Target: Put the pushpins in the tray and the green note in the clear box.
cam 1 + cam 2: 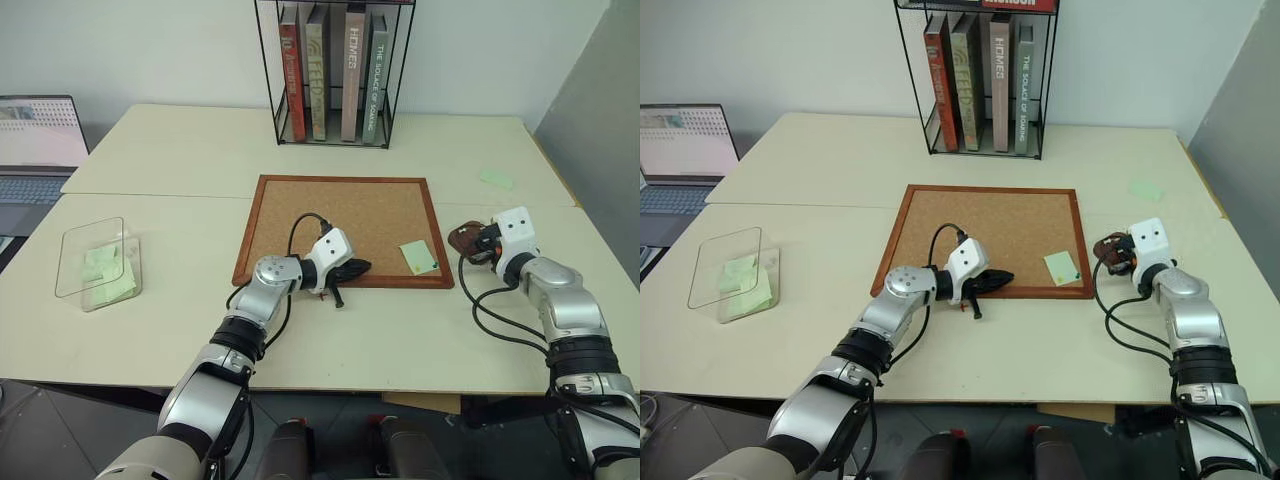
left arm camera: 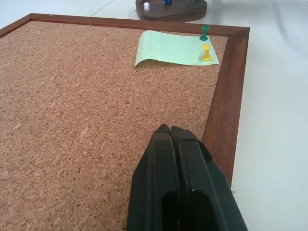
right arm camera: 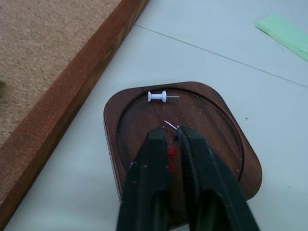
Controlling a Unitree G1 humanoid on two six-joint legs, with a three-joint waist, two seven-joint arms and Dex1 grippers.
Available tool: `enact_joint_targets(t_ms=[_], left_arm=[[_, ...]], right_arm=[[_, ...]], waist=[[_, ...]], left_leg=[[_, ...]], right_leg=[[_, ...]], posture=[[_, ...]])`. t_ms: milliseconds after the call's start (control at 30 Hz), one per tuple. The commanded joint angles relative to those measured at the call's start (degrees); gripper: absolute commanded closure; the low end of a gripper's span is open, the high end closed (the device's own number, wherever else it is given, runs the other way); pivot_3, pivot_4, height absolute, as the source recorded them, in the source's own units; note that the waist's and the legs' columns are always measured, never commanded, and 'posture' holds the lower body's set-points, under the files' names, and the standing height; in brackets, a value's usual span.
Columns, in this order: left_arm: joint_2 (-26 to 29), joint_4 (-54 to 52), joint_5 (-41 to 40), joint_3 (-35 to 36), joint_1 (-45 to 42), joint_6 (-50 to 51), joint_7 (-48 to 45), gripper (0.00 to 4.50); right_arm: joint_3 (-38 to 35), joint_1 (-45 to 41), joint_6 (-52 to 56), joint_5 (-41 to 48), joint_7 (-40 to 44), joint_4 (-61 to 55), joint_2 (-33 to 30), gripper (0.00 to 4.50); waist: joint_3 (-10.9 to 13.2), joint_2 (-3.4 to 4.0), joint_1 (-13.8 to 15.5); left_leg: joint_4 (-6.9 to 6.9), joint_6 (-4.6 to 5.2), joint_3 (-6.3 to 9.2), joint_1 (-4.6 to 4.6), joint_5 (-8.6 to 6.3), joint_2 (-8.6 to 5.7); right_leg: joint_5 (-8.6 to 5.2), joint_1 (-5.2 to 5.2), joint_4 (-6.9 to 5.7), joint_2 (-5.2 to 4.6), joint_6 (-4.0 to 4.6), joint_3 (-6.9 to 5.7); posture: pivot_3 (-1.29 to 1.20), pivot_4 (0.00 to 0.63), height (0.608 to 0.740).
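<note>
The green note (image 2: 175, 48) stays pinned at the corkboard's (image 1: 300, 215) corner by two pushpins, left gripper (image 2: 169, 131) clenched empty nearby, right gripper (image 3: 169, 131) slightly parted over a red pushpin (image 3: 171, 152) in the tray (image 3: 221, 120).

Before me stands a pale cream, smooth-topped table (image 1: 180, 330) made of sections joined at visible seams. At its far edge, a black wire book rack (image 1: 335, 70) holds upright books. Behind it rises a plain white wall (image 1: 150, 45). An open grey laptop (image 1: 35, 150) sits at my far left.
</note>
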State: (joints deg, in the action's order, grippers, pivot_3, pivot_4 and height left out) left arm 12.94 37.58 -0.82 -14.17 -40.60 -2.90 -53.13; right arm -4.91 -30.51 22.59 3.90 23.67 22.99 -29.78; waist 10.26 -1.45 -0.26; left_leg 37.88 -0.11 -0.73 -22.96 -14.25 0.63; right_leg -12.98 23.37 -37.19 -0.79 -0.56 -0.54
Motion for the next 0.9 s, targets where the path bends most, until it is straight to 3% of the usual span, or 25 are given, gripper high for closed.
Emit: enact_joint_targets(t_ms=[33, 200, 233, 433, 633, 800, 900], left_arm=[[0.39, -0.88, 1.04, -1.19, 1.65, 0.37, -1.11, 4.50], [0.75, -1.72, 1.02, -1.46, 2.10, 0.53, -1.71, 4.50], [0.74, -1.76, 1.04, -1.45, 2.10, 0.54, -1.66, 4.50], [0.59, -1.72, 1.19, -1.58, 2.18, 0.43, -1.45, 4.50], [0.68, -1.49, 1.34, -1.60, 2.09, 0.31, -1.38, 4.50], [0.88, -1.66, 1.46, -1.48, 2.23, 0.25, -1.16, 4.50], [1.03, -1.65, 1.50, -1.49, 2.33, 0.27, -1.25, 4.50]], right_arm=[[-0.59, -1.86, -2.20, -0.55, -0.62, 0.36, -0.38, 3.04], [-1.93, -2.35, -2.91, 0.37, -0.95, -0.01, -0.19, 2.09], [-2.47, -2.34, -3.14, 1.02, -0.87, -0.76, -0.02, 1.73], [-9.13, -2.44, -3.03, 8.54, -0.46, -5.88, 2.23, 0.49], [-9.73, -0.09, -6.54, 8.32, 0.09, -8.65, 1.37, 0.49], [-4.71, 9.20, -4.29, 11.96, 9.83, -20.13, 0.88, 0.49], [-2.28, 12.84, -4.40, 11.37, 10.97, -23.48, 1.15, 0.49]], waist=[[0.00, 0.00, -0.03], [0.00, 0.00, -0.05], [0.00, 0.00, -0.05], [0.00, 0.00, -0.02], [0.00, 0.00, -0.02], [0.00, 0.01, 0.07], [-0.01, 0.02, -0.04]], left_leg=[[0.00, 0.00, 0.00, 0.00, 0.00, 0.01], [-0.02, 0.00, 0.04, 0.01, 0.00, 0.04], [-0.01, 0.00, 0.04, 0.01, 0.00, 0.04], [-0.01, 0.00, 0.05, 0.01, 0.00, 0.03], [-0.01, 0.00, 0.03, 0.01, 0.00, 0.03], [-0.04, 0.00, 0.07, 0.00, 0.00, 0.05], [-0.02, 0.00, 0.05, 0.02, 0.00, 0.05]], right_leg=[[0.00, 0.00, 0.00, 0.00, 0.00, 0.00], [0.00, 0.00, -0.01, 0.01, 0.00, 0.00], [0.00, 0.00, -0.01, 0.01, 0.00, 0.00], [0.00, 0.00, -0.02, 0.01, 0.00, 0.00], [0.00, 0.00, -0.01, 0.01, 0.00, 0.00], [-0.01, -0.01, 0.01, 0.02, 0.00, -0.02], [-0.01, -0.02, -0.01, 0.03, 0.00, -0.01]], posture=[[0.00, 0.150, 0.740], [0.00, 0.150, 0.740], [0.00, 0.150, 0.740], [0.00, 0.150, 0.740], [0.00, 0.150, 0.740], [0.00, 0.150, 0.740], [0.00, 0.150, 0.740]])
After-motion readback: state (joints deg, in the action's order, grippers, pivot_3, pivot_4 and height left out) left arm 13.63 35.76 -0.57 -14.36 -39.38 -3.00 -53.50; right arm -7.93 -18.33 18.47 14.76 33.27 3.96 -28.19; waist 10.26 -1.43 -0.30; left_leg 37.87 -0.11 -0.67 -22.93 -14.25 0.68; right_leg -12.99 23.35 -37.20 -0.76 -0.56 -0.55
